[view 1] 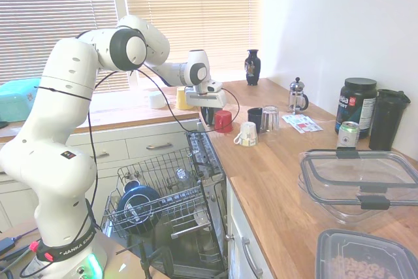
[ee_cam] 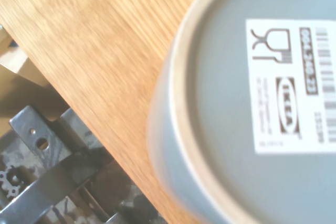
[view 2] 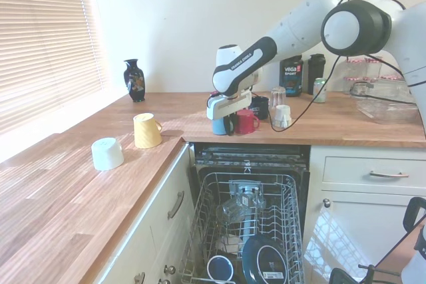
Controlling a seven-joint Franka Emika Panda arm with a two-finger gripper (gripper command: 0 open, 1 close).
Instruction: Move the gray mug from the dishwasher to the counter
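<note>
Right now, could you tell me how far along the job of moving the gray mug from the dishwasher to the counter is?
Nearly finished. Done: the gray mug is out of the dishwasher and over the counter, upside down, its labelled base facing the wrist camera. In hand: the gripper is on the mug, beside the red mug; whether it rests on the wood is unclear. Left: release it and withdraw.
</note>
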